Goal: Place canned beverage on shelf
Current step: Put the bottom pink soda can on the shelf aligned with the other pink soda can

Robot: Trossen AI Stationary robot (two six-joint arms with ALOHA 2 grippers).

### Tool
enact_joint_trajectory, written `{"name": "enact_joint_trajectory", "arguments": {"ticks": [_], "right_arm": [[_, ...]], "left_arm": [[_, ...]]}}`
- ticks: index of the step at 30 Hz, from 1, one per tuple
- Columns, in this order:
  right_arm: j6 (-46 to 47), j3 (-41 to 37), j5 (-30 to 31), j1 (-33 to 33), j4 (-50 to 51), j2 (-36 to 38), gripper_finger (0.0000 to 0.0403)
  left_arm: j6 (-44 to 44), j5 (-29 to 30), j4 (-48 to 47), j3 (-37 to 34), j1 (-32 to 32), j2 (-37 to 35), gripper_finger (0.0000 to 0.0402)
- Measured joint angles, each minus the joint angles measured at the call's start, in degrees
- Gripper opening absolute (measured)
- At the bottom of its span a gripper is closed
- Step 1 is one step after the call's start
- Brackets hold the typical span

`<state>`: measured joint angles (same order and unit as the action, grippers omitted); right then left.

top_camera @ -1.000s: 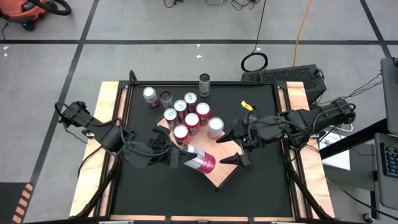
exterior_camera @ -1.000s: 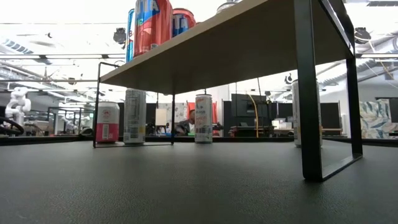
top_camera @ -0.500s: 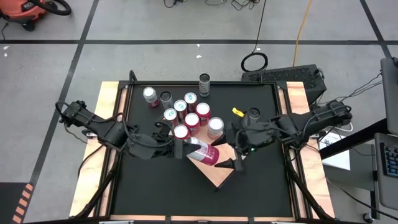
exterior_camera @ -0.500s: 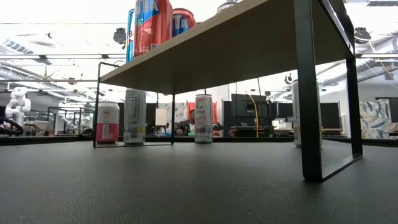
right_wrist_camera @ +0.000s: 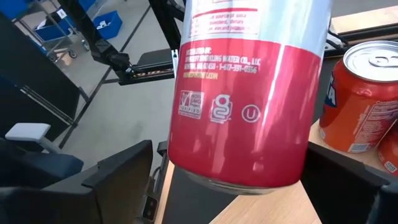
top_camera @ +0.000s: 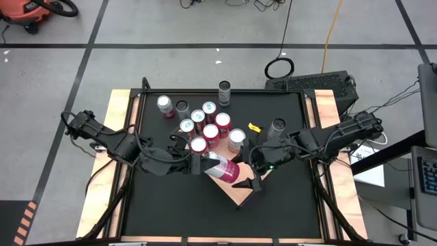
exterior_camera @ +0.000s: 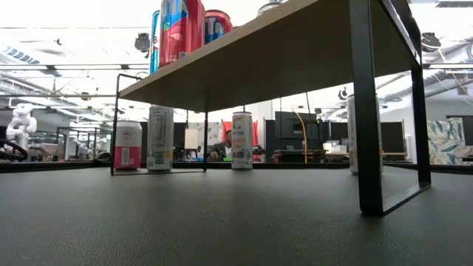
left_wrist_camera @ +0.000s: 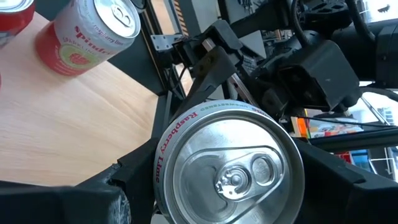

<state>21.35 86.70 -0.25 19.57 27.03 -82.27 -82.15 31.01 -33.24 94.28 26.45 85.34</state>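
Note:
My left gripper (top_camera: 200,164) is shut on a pink-red can (top_camera: 222,167), held lying over the near part of the shelf (top_camera: 240,195). The shelf is a pale wooden slab on black legs (exterior_camera: 281,52). The can's silver top (left_wrist_camera: 231,167) faces the left wrist camera. My right gripper (top_camera: 246,169) is open. Its fingers (right_wrist_camera: 121,171) stand on either side of the can's bottom end (right_wrist_camera: 239,149), with a gap to it. Several cans (top_camera: 208,126) stand upright on the shelf's far part. My left gripper pinches the can's side wall near its top end (left_wrist_camera: 163,155) between its two fingers, which lie along the can. They come from the table's left, slanting slightly down. The can is lifted clear above the shelf, lying nearly level, its bottom toward the right gripper.
Loose cans stand on the black table: a pink one (top_camera: 165,104) and a dark one (top_camera: 181,107) at far left, a grey one (top_camera: 224,91) at the far edge, another (top_camera: 276,126) at right. A small yellow thing (top_camera: 254,126) is part of my right gripper. Bare wood remains on the shelf's near corner.
My right gripper has moved toward the table's left and near edge and sunk, coming around the can's bottom end while staying open. The held can's free end has swung a little toward the far edge.

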Motion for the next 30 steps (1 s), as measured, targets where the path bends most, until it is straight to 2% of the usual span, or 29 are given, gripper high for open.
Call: {"name": "enact_joint_trajectory", "arguments": {"ticks": [9, 22, 27, 30], "right_arm": [[-0.95, 0.00, -0.39, -0.14, 0.02, 0.01, 0.0363], [2.19, -0.02, -7.61, -3.99, 0.00, 0.05, 0.0363], [1.63, -0.07, -7.65, -5.33, -0.56, 0.05, 0.0363], [0.24, -0.07, -7.56, -5.69, -1.22, 0.05, 0.0363]], "left_arm": [[0.04, 0.36, -0.08, 0.00, -0.10, 0.00, 0.0283], [3.15, 2.22, -0.43, 0.00, -0.22, 0.43, 0.0283], [-2.19, 2.88, -0.01, 0.00, -0.81, 1.58, 0.0283], [-2.24, 2.92, 0.18, 0.00, -0.97, 1.70, 0.0283]]}}
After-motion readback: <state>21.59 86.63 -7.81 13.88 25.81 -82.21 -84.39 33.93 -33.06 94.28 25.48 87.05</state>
